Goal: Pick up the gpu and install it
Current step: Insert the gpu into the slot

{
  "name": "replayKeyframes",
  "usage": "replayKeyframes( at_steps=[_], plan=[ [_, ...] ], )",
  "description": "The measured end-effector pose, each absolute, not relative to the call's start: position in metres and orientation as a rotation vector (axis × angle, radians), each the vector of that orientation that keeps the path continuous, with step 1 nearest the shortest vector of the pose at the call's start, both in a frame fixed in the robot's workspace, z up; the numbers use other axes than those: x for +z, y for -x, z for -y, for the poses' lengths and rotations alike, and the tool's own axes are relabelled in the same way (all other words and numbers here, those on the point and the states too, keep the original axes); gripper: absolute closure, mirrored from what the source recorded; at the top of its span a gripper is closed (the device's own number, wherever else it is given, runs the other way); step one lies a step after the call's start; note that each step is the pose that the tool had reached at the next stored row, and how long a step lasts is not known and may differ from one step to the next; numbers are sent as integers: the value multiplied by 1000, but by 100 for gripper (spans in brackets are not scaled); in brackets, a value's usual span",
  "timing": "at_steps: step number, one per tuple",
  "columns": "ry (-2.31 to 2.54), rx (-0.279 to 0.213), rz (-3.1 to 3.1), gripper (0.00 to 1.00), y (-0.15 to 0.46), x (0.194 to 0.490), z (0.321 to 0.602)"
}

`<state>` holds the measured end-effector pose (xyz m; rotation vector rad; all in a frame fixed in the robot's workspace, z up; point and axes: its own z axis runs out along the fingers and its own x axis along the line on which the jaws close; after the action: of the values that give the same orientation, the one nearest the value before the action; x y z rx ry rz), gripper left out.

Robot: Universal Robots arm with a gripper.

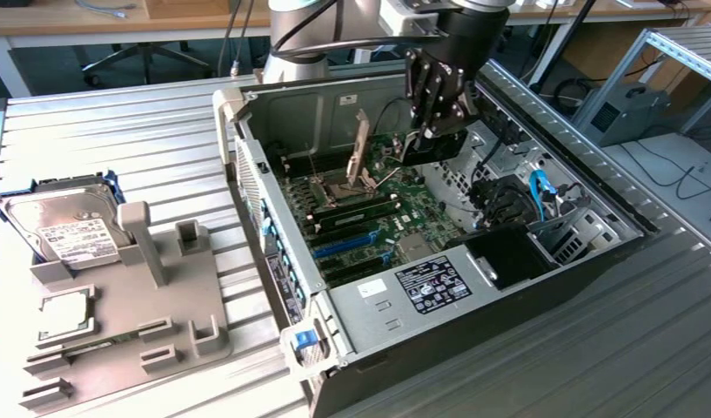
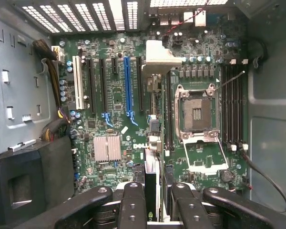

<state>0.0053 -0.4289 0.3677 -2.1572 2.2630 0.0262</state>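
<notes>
Presents the gpu (image 1: 432,150) in the exterior view as a flat black rectangular slab, hanging directly under the gripper (image 1: 439,131). Presents it edge-on in the wrist view: a narrow dark strip running away from the fingers (image 2: 132,202) and ending in a pale silver bracket (image 2: 159,56), bent to an L at the far end. Located inside the open computer case (image 1: 241,148), raised above the green motherboard (image 2: 114,95), toward 12 o'clock of the case interior in the exterior view. Lined up lengthwise with the expansion slots, between the long blue slot (image 2: 127,86) and the open CPU socket (image 2: 196,114). Contact of the lower edge with the board: not determinable. Jaws partway closed, one finger against each flat face, pinching the gpu near the end opposite the bracket. Elsewhere in the exterior view: silver hard drive (image 1: 65,228) with white label, well apart from the case at 9 o'clock; grey parts fixture (image 1: 146,305) holding that drive, at 8 o'clock of the case; the fixture set on a slatted metal table (image 1: 111,131).
</notes>
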Motion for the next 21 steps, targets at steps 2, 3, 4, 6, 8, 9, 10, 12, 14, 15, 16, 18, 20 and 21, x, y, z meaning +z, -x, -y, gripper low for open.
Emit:
replayKeyframes(
  at_steps=[2,3,4,6,8,9,10,12,14,15,16,18,20,21],
  plan=[
    [2165,26,-2256,74,-5,368,429],
    [2168,26,-2253,74,-5,368,429],
    [2174,26,-2247,74,-5,368,429],
    [2183,27,-2239,74,-5,367,429],
    [2193,27,-2229,74,-5,367,429],
    [2197,27,-2225,74,-5,367,429],
    [2201,27,-2221,74,-5,367,429],
    [2210,27,-2212,74,-5,367,429],
    [2218,27,-2204,74,-5,367,429],
    [2222,27,-2200,74,-5,367,429],
    [2227,27,-2196,74,-5,367,429],
    [2235,27,-2187,74,-5,367,429],
    [2244,27,-2178,74,-5,366,429],
    [2249,27,-2173,74,-5,366,429]
  ],
)
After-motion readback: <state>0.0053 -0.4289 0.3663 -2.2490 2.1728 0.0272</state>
